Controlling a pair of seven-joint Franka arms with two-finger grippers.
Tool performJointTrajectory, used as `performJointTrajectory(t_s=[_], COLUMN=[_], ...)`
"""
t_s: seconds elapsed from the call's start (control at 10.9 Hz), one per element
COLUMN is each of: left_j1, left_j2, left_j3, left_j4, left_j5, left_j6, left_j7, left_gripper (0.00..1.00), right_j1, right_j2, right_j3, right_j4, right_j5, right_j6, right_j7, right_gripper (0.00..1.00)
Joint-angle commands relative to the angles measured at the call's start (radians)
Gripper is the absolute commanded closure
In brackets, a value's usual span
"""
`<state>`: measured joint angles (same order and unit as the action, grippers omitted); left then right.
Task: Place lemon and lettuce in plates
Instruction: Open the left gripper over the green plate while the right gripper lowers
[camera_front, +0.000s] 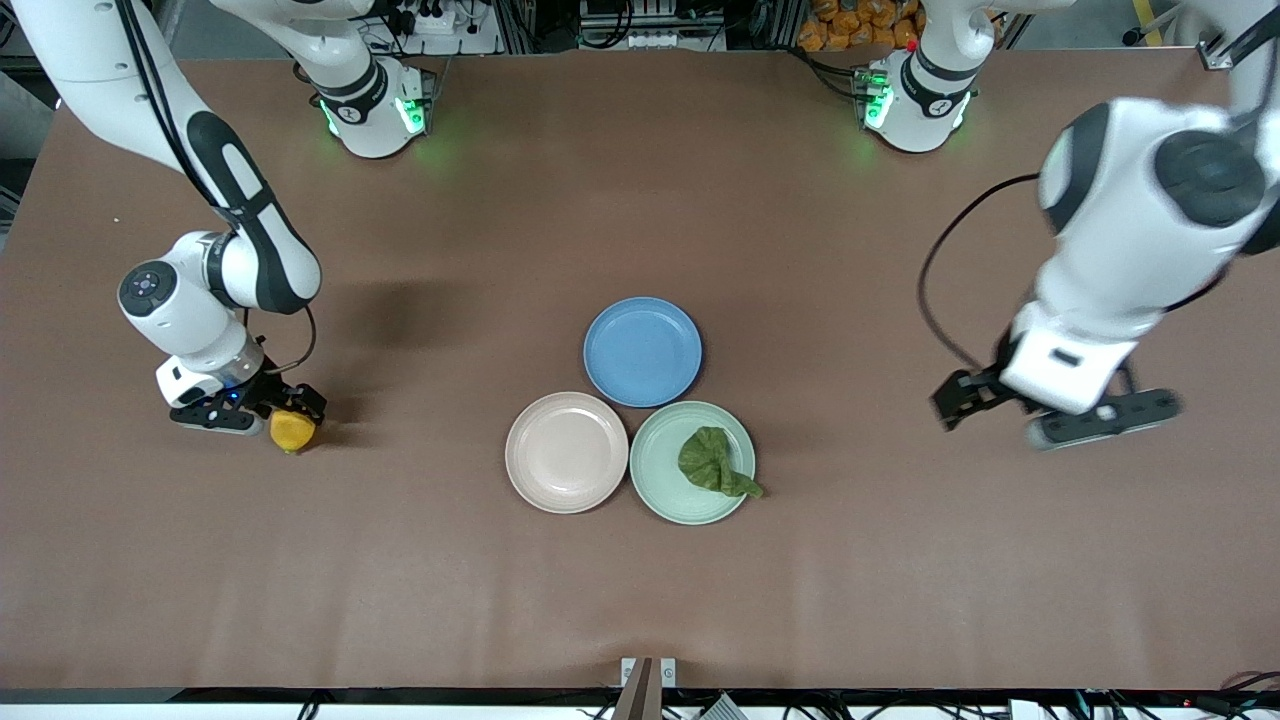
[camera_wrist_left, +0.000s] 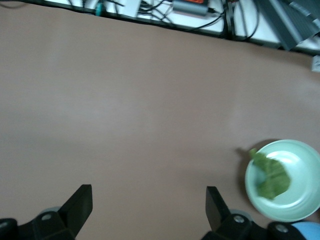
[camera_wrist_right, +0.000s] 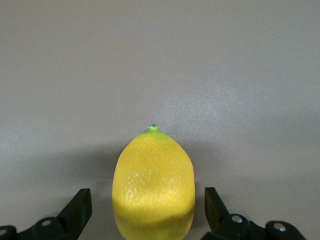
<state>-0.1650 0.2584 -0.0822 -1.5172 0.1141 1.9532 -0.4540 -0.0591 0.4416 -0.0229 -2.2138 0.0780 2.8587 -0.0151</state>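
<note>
The lemon (camera_front: 292, 430) (camera_wrist_right: 153, 185) lies on the brown table at the right arm's end. My right gripper (camera_front: 283, 416) (camera_wrist_right: 147, 202) is down around it, open, with a gap between each finger and the fruit. The lettuce (camera_front: 712, 462) (camera_wrist_left: 272, 177) lies in the mint green plate (camera_front: 660, 490) (camera_wrist_left: 302, 157), its tail over the rim. Beside that stands the beige-pink plate (camera_front: 566, 452), with nothing in it. My left gripper (camera_front: 1100, 418) (camera_wrist_left: 148, 200) hangs open over bare table at the left arm's end, holding nothing.
A blue plate (camera_front: 642, 351) touches both other plates and lies farther from the front camera than they do. A black cable (camera_front: 935, 290) loops off the left arm. Bare tabletop lies between the lemon and the plates.
</note>
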Motion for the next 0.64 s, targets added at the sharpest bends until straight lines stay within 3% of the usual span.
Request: performJointTrajectory(t_s=[0.0, 0.55], left_j1=[0.076, 0.143], left_j2=[-0.096, -0.194], left_j3=[-0.01, -0.008], left_j4=[-0.028, -0.023], left_j5=[-0.008, -0.043], left_j6=[-0.111, -0.25], left_j7=[0.151, 0.23], left_gripper=[0.0, 0.0], right_j1=[-0.005, -0.01], right_j2=[0.046, 0.078], right_j3=[0.004, 0.004], right_j4=[0.04, 0.065], right_j5=[0.014, 0.014], right_j6=[0.011, 0.013], right_j7=[0.004, -0.005], right_gripper=[0.0, 0.0])
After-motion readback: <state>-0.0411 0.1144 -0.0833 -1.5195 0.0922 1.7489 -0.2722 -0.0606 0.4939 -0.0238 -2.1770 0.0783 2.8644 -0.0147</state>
